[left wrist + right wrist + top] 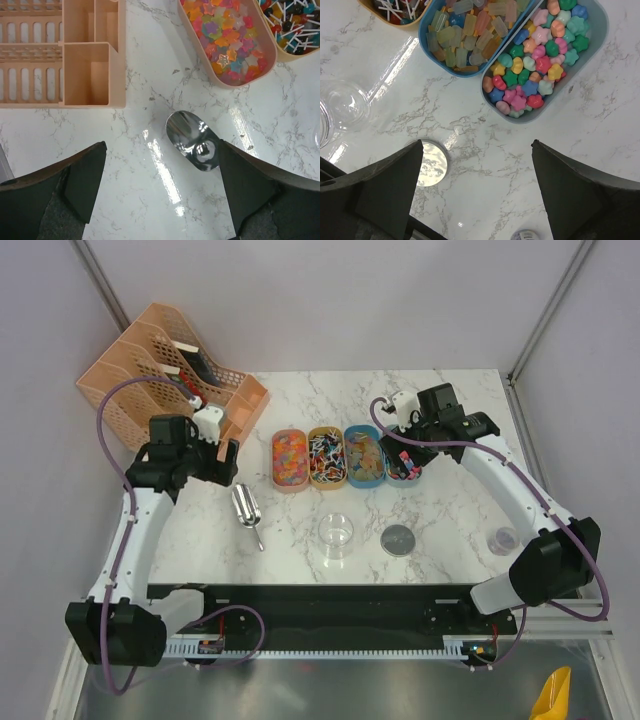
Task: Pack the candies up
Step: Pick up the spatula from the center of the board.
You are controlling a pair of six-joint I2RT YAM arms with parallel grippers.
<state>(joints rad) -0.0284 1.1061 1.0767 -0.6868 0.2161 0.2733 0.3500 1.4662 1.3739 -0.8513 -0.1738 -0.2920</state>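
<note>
1. Hovering above the table point(140, 200), the left gripper point(160, 172) has its jaws spread wide with nothing between them.
2. Just ahead of its fingers, a steel scoop point(192, 141) lies flat on the marble. The bowl is in view and the handle runs under the right finger.
3. Farther out on the left stands a peach rack point(92, 75). On the right is an orange tray point(220, 75) full of candies point(227, 35), star-shaped in pink, yellow and orange.
4. Beside it is a tan tray point(280, 54) holding dark lollipops on white sticks.
5. The right gripper point(477, 167) is also wide open and empty, hanging over bare marble at the right end of the tray row.
6. Near its left finger a round grey lid point(431, 162) lies flat. Past the lid sits a clear open jar point(342, 105).
7. Ahead of it, a grey tray point(600, 35) is packed with small star and shell sweets in many colours. It touches a blue tray point(427, 37) of pastel ice-lolly shapes.
8. In the top view, four trays sit side by side mid-table. All candies are in the trays, and the jar looks empty.
</note>
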